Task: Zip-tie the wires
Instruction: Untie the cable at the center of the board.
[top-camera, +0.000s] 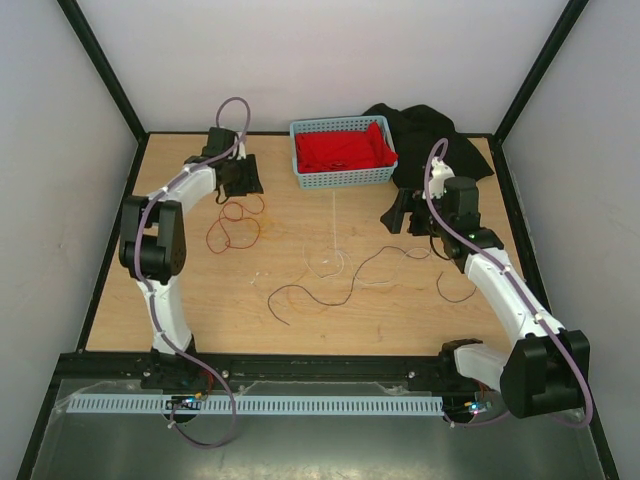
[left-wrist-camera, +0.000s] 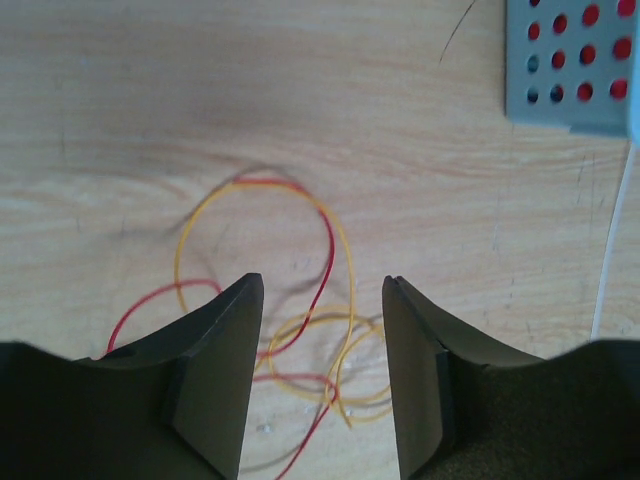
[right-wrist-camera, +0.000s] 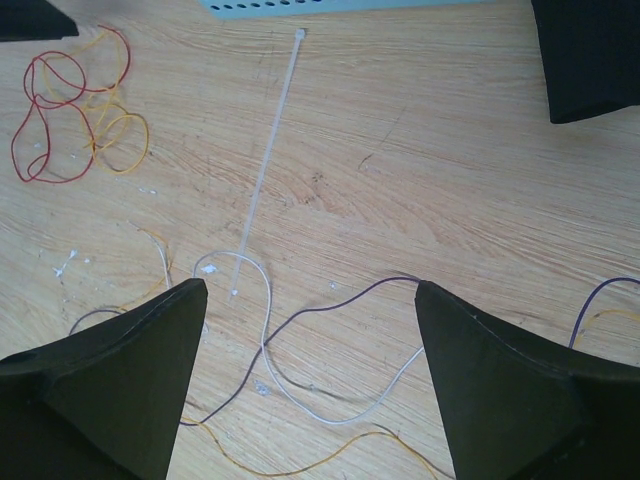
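Note:
The wires lie loose on the wooden table. A red and yellow coil (top-camera: 236, 226) (left-wrist-camera: 300, 330) (right-wrist-camera: 75, 115) sits on the left. A dark purple strand (top-camera: 318, 292) (right-wrist-camera: 340, 302), a whitish one (right-wrist-camera: 268, 335) and a thin yellow one (right-wrist-camera: 300, 468) trail across the middle. The zip tie (right-wrist-camera: 268, 150) (top-camera: 331, 222) lies straight, running from the basket toward those strands. My left gripper (top-camera: 240, 182) (left-wrist-camera: 322, 290) hovers open over the coil, gripping nothing. My right gripper (top-camera: 404, 215) (right-wrist-camera: 310, 290) stands wide open above the purple and whitish strands, apart from them.
A light blue basket (top-camera: 305, 172) (left-wrist-camera: 570, 110) holding a red cloth (top-camera: 345, 148) stands at the back centre. A black cloth (top-camera: 430, 135) lies to its right. The zip tie (left-wrist-camera: 610, 260) also shows at the right edge of the left wrist view.

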